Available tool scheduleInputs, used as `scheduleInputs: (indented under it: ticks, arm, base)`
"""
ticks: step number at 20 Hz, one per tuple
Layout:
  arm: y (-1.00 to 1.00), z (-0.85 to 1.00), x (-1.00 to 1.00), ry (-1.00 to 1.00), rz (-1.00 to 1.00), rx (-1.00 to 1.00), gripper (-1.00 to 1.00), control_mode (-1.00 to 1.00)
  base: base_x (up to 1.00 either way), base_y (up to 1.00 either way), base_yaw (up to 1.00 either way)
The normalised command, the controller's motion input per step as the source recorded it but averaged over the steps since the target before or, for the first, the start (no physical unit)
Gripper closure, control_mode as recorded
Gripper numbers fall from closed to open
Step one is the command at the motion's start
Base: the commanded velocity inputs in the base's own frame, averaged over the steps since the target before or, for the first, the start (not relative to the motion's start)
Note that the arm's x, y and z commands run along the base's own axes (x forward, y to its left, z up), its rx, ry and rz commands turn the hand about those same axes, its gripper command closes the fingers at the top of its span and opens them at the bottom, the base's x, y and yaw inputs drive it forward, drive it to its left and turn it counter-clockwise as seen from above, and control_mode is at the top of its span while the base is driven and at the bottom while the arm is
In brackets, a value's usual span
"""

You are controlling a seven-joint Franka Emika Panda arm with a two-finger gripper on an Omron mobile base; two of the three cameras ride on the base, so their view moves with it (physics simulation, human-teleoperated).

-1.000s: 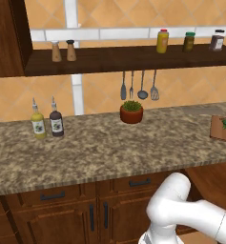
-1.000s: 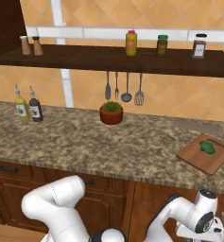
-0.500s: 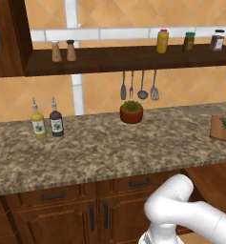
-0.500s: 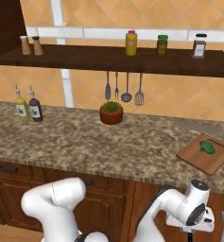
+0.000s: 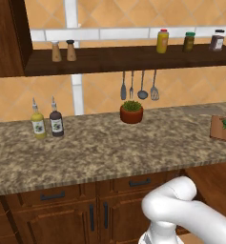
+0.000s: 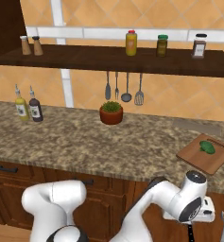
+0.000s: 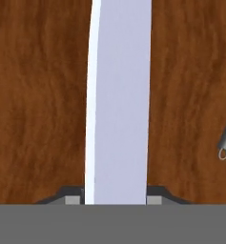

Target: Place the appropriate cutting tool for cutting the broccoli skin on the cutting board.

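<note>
Hand (image 6: pixel 189 226) hung low off the tabletop (image 6: pixel 85 142), clamped on a pale blade (image 7: pixel 117 105); broccoli (image 6: pixel 207 147) sat on the cutting board (image 6: pixel 198 158).

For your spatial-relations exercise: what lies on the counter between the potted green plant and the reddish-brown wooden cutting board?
Only bare speckled granite counter between the potted green plant and the reddish-brown wooden cutting board, as the right base view shows.

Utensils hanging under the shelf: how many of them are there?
4. They hang in a row under the dark shelf, above the potted plant: a knife-like blade, a fork, a ladle and a slotted spatula.
</note>
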Motion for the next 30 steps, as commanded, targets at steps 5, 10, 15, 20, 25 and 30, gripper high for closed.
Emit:
scheduleInputs:
  ticks: [5,10,15,20,25,30]
  arm:
    - [0.1,0.16,-0.09,0.0,0.33,-0.14,1.0,-1.0]
    - [0.0,0.15,-0.5,0.0,0.35,-0.03,1.0,-1.0]
    - [-0.1,0.95,-0.3,0.0,0.22,0.0,1.0,-1.0]
    - [-0.49,1.0,0.65,0.01,0.04,0.0,1.0,-1.0]
    - [-0.51,0.84,1.0,0.01,0.01,0.01,1.0,-1.0]
    - [-0.36,0.43,1.0,0.0,0.02,0.01,1.0,-1.0]
  base:
    - [0.0,0.0,0.0]
    - [0.0,0.0,0.0]
    - [0.0,0.0,0.0]
    - [0.0,0.0,0.0]
    - [0.0,0.0,0.0]
    - [0.0,0.0,0.0]
